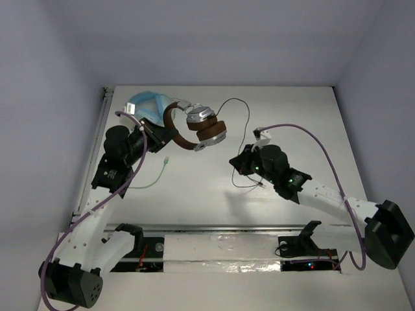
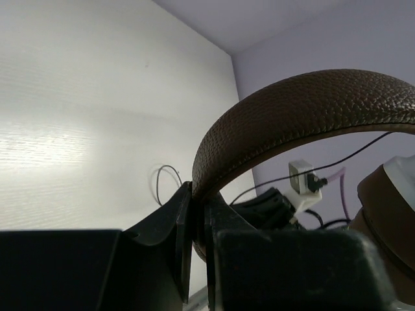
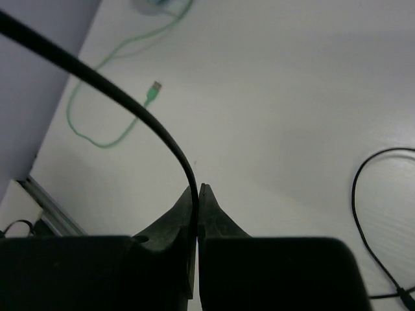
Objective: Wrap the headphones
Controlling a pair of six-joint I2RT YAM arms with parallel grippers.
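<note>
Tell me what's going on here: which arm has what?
The left tool is shut on the brown headband of the headphones, holding them toward the far left of the table. The right tool is shut on their thin black cable, which loops between the arms. Behind them lie light blue headphones with a pale green cable.

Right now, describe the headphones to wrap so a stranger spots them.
Look to the table's far left, where the left gripper holds a headband. Those headphones have a dark brown band, silver-and-brown cups and a thin black cable; the neighbouring pair is light blue.
</note>
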